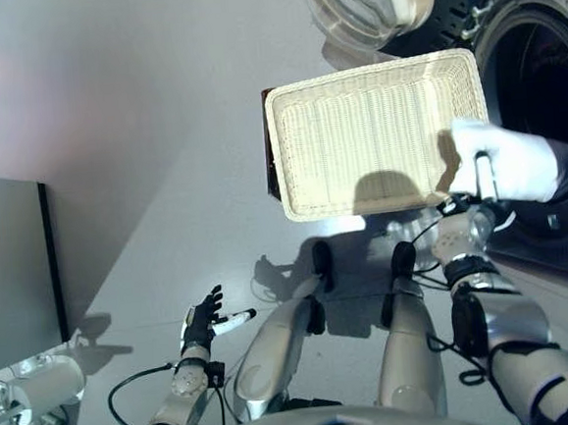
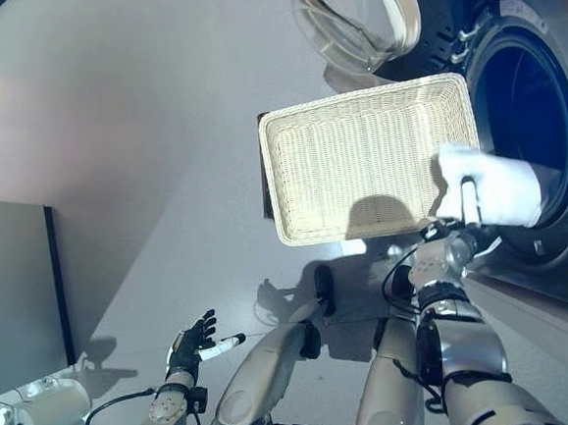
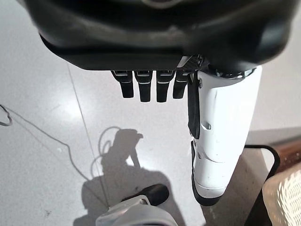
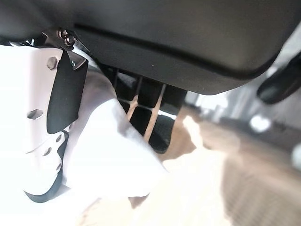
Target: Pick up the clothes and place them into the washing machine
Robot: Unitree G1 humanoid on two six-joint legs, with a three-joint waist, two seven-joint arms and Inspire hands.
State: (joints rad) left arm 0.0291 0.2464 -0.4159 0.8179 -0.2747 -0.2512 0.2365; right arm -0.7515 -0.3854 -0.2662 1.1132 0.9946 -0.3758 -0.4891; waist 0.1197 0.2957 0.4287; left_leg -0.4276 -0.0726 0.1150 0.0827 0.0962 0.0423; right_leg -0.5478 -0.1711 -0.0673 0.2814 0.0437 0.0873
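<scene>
The white cloth (image 1: 511,160) is pinched in the right hand (image 4: 141,106), at the drum opening (image 1: 540,84), three o'clock from the empty basket (image 1: 376,136). Next: push inside, release. Left hand (image 1: 206,322) hangs open.

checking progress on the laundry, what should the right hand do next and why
Probably carry the white cloth further right, through the washing machine's dark opening, then let go. The right hand is shut on the cloth just past the right edge of the empty wicker basket, at the mouth of the opening. The left hand hangs open, low on the left.
</scene>
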